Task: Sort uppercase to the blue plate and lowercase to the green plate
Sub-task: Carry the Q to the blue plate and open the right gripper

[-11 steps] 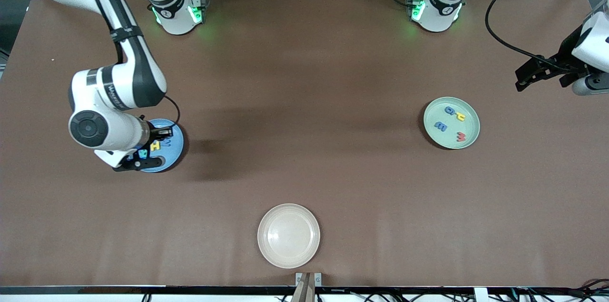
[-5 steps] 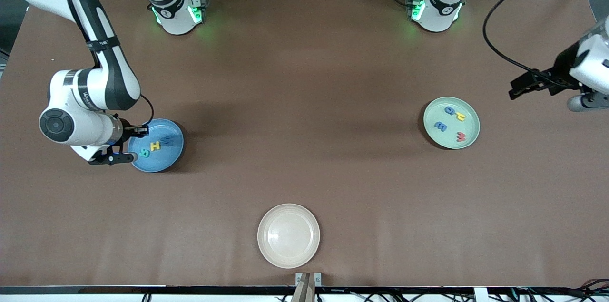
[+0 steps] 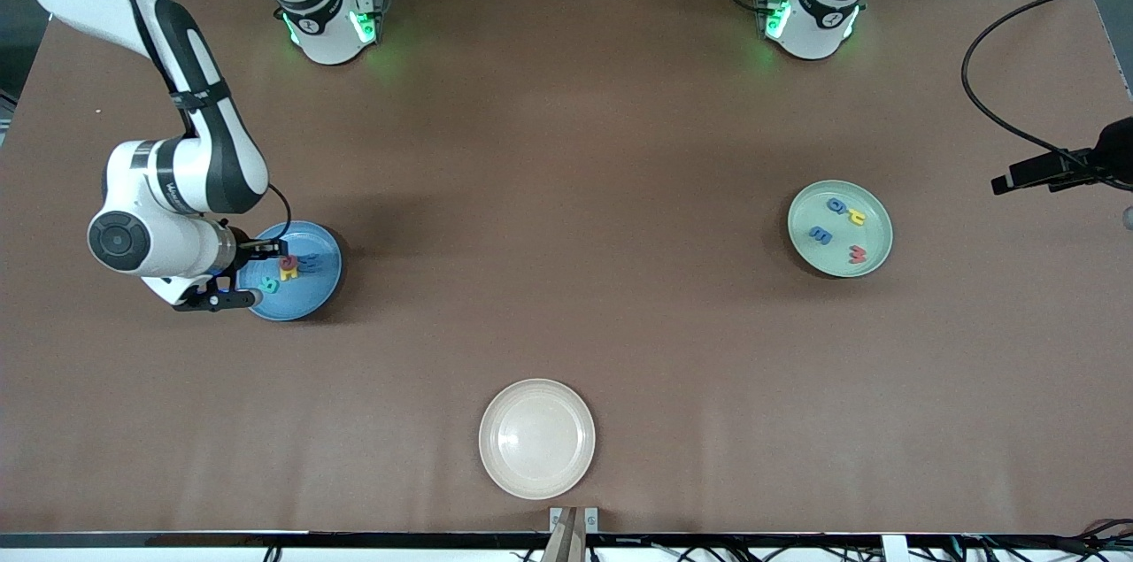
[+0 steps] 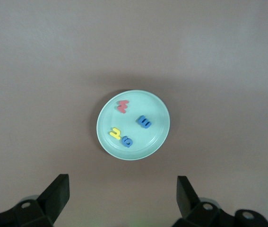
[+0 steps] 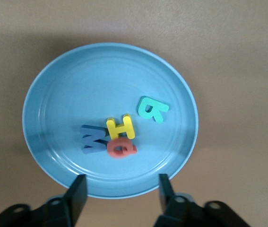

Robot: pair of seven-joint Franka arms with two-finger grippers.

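My right gripper [image 5: 122,188] hangs low over the blue plate [image 5: 53,85] at the right arm's end of the table. Its fingers are spread, with nothing between them. All four uppercase letters lie on that plate. The red Q [image 5: 121,149] overlaps the yellow H [image 5: 120,126] and the blue M [image 5: 93,138], and the teal R [image 5: 151,109] lies just beside them.

They look like thin foam, so I judge them feather-light and squashy, and likely to cling or flip. If I regrip one, I'd pinch gently across a single stroke at a free edge.

My left gripper [image 4: 122,189] is moving, wide open and empty, high above the table, off to one side of the green plate [image 4: 157,142]. That plate carries the lowercase g [image 4: 127,141], yellow hook [image 4: 115,134], m [image 4: 143,122] and w [image 4: 122,106].
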